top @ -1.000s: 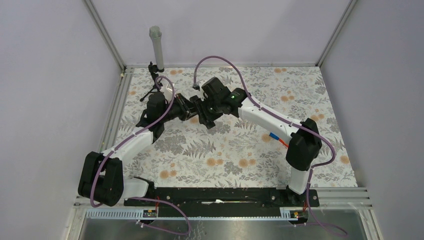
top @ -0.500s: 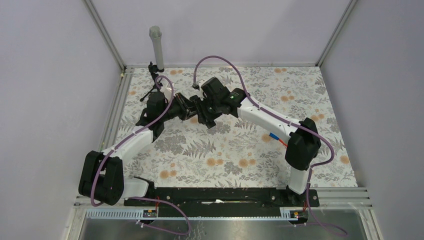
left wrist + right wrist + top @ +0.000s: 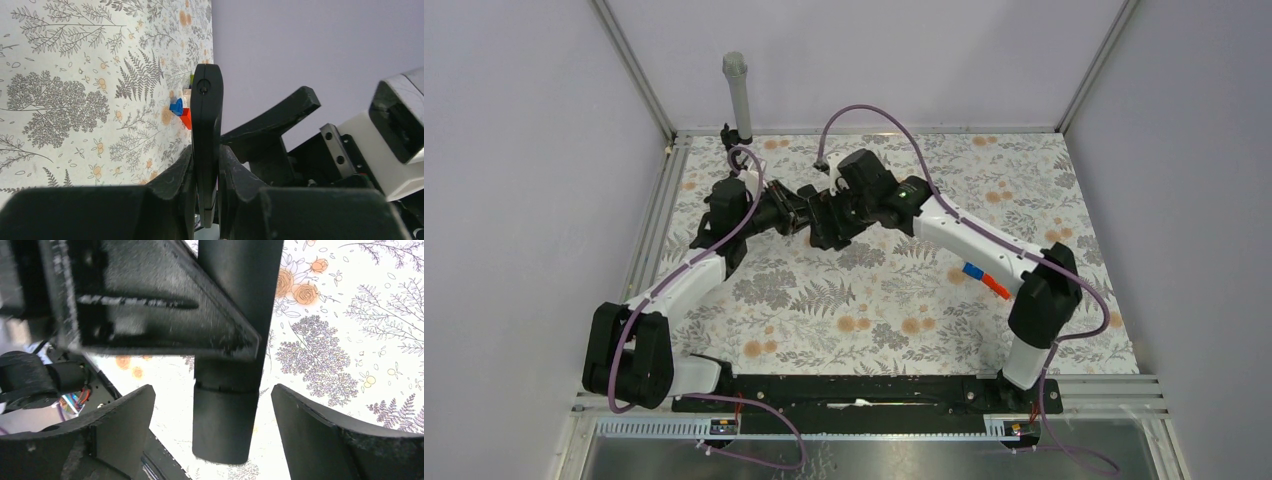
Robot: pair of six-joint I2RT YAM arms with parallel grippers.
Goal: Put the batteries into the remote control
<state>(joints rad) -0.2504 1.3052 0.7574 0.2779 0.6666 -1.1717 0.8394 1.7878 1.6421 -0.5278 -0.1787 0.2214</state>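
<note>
Two claws are seen close together a little left of the middle of the flowered bench [image 3: 874, 320] in the overhead view. From there the left claw [image 3: 807, 212] and right claw [image 3: 832, 220] read as one dark knot, and what is between them cannot be made out.

The wrist views supply it. In the left wrist view the remote control [image 3: 206, 110] is shown clamped on edge between the fingers of the left claw [image 3: 206, 175], its rounded end projecting past them. In the right wrist view the right claw [image 3: 212, 390] is seen spread wide, one finger on either side of the remote control [image 3: 227, 415] and neither touching it.

A seam [image 3: 225, 386] is seen across the slim matte black bar near its free end. Whether the battery compartment is open, or what is in it, cannot be told.

Red-and-blue toy pieces [image 3: 982, 280] are seen lying on the bench beside the right forearm, well apart from the claws.
</note>
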